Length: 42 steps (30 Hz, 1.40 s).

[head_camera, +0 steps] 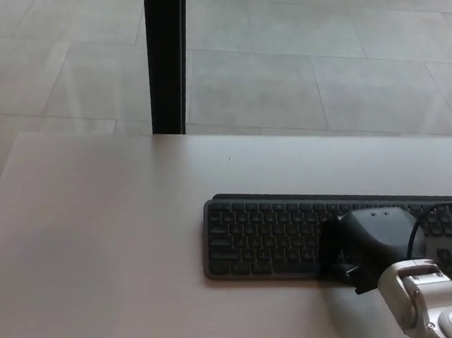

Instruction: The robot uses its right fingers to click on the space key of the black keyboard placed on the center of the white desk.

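Black keyboard (283,236) near desk (111,230) front edge | right hand (370,243) over keys, finger spread unclear | left side bare

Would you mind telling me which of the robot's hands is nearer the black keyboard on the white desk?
Right. The right hand rests over the black keyboard, at its near edge by the bottom row. The left hand is not in view.

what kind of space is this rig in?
Likely an office or lab workstation, hard to say more. A white desk holds a black keyboard, with the robot's right hand over it. Behind are grey floor tiles and a black post.
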### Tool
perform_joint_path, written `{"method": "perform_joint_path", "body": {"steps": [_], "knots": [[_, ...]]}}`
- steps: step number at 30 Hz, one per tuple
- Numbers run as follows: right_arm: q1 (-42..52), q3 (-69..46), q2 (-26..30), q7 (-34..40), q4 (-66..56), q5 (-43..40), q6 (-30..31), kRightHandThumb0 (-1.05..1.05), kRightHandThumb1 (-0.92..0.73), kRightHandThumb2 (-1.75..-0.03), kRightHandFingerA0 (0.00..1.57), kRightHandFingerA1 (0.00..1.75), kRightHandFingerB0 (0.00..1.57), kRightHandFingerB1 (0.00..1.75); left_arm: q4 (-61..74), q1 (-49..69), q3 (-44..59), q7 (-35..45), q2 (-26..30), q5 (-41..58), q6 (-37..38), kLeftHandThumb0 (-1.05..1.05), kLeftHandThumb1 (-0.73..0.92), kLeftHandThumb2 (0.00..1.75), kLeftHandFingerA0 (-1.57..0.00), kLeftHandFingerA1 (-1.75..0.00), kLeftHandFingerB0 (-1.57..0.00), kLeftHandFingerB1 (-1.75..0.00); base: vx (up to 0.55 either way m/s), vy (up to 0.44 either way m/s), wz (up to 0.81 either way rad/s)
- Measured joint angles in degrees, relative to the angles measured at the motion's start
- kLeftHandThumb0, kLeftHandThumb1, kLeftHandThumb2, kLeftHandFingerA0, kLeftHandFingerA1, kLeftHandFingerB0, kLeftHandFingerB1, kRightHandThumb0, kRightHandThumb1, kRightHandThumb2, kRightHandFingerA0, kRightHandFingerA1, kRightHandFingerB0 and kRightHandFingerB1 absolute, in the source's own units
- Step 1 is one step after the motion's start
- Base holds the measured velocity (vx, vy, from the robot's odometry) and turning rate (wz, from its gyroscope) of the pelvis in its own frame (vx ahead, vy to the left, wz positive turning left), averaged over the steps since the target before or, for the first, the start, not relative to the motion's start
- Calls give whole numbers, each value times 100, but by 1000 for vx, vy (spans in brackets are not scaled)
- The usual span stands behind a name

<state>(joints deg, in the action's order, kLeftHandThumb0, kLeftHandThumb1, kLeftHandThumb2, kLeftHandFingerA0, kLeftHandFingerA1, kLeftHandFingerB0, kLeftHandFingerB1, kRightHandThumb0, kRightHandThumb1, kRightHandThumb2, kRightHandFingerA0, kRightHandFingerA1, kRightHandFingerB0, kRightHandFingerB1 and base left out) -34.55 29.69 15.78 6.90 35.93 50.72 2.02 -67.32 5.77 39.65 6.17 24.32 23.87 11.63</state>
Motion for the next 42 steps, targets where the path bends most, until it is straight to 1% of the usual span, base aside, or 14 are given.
{"method": "perform_joint_path", "body": {"steps": [6,8,13,16,17,18,23,26,31,32,33,34,38,42], "knots": [[-9,13,-94,116,225,-59,39,-36,-60,-58,87,153,82,62,-4,-23,11,4,0,5,0,-32,42,84,-63,-73,-58,-66,0,0,0],[-21,13,-93,138,261,-79,32,-37,-60,-58,86,156,84,66,-4,-25,7,0,0,0,0,-31,55,55,-68,-64,-68,-56,0,0,0],[-58,74,45,101,109,-85,-16,-41,-64,-64,86,167,83,99,-55,-24,-20,0,0,-6,0,-32,56,56,-67,-64,-67,-57,0,0,0],[-14,42,121,-102,-195,-144,-19,-40,-67,-60,88,155,82,70,-49,3,-22,1,0,-5,0,-33,56,56,-65,-64,-67,-57,0,0,0],[-7,12,130,-184,-299,-175,-15,-41,-64,-63,87,149,82,62,-48,6,-21,2,0,-4,0,-33,42,85,-64,-73,-58,-67,0,0,0],[-3,-41,135,-286,-435,-211,-8,-42,-61,-62,91,143,83,59,-47,4,-21,2,0,-5,0,-32,56,55,-66,-63,-66,-55,0,0,0],[-8,-364,169,-680,-1013,-441,28,-40,-61,-60,89,139,88,63,-44,-9,-27,3,0,-7,0,-31,55,56,-68,-63,-66,-55,0,0,0],[-59,-616,248,-922,-1282,-608,75,-36,-61,-58,91,167,92,63,-43,-8,-29,2,0,-8,0,-32,55,55,-71,-63,-69,-56,0,0,0],[-421,-1244,527,-1318,-1606,-976,96,-39,-62,-60,91,136,90,57,-44,10,-51,-4,0,-18,0,-32,56,55,-71,-62,-68,-55,0,0,0],[-513,-1377,608,-1401,-1646,-1059,98,-35,-60,-60,92,136,89,58,-44,15,-58,-5,0,-20,0,-33,43,86,-64,-72,-58,-65,0,0,0],[-615,-1528,695,-1486,-1664,-1138,102,-34,-61,-61,93,145,88,58,-45,19,-65,-5,0,-21,0,-34,58,56,-67,-60,-66,-54,0,0,0],[-698,-1678,778,-1556,-1674,-1210,102,-38,-62,-59,91,111,91,54,-45,21,-68,-5,0,-22,0,-34,57,56,-68,-62,-66,-55,0,0,0],[-977,-2351,1279,-1823,-1739,-1518,154,-23,-64,-59,87,110,83,53,-48,36,-68,-4,0,-21,0,-32,54,55,-71,-64,-69,-57,0,0,0],[-981,-3093,1737,-2004,-1954,-1801,241,-24,-65,-60,78,161,78,49,-46,44,-69,-6,0,-21,0,-32,55,56,-69,-62,-66,-55,0,0,0]]}}
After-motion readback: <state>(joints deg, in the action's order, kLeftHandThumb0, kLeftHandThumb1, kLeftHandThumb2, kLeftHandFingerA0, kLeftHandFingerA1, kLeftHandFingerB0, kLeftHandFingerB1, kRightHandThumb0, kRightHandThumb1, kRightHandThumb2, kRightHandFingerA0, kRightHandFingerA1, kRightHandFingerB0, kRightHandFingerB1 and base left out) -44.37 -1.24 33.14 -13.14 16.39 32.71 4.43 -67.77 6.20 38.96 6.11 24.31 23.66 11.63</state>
